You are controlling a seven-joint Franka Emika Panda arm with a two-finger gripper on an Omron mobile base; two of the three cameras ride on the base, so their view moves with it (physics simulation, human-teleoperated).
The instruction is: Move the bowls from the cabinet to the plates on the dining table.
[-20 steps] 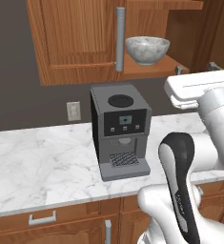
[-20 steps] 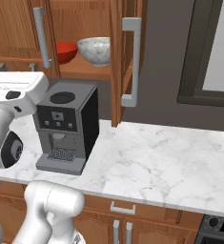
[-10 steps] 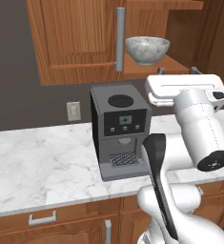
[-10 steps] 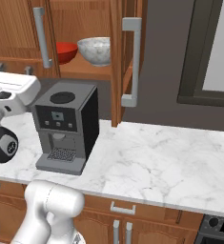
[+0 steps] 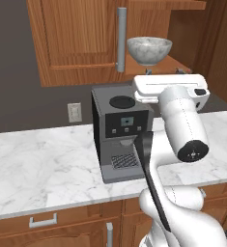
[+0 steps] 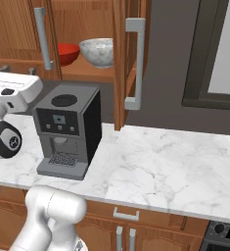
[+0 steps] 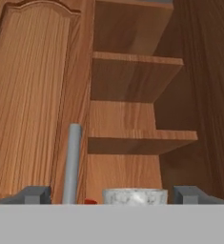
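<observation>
The reddish-brown cabinet (image 6: 87, 29) hangs open above the marble counter (image 6: 155, 162), its bottom shelf directly over the grey coffee machine (image 6: 67, 130) that stands on the counter. On that shelf, above the coffee machine, the marbled bowl (image 6: 99, 51) sits near the front edge with the red bowl (image 6: 67, 53) just beside and a little behind it, next to the door's grey bar handle (image 6: 43, 37). The gripper (image 7: 111, 194), higher than the coffee machine's top, faces into the cabinet with its fingers spread wide and nothing between them, the marbled bowl just ahead.
</observation>
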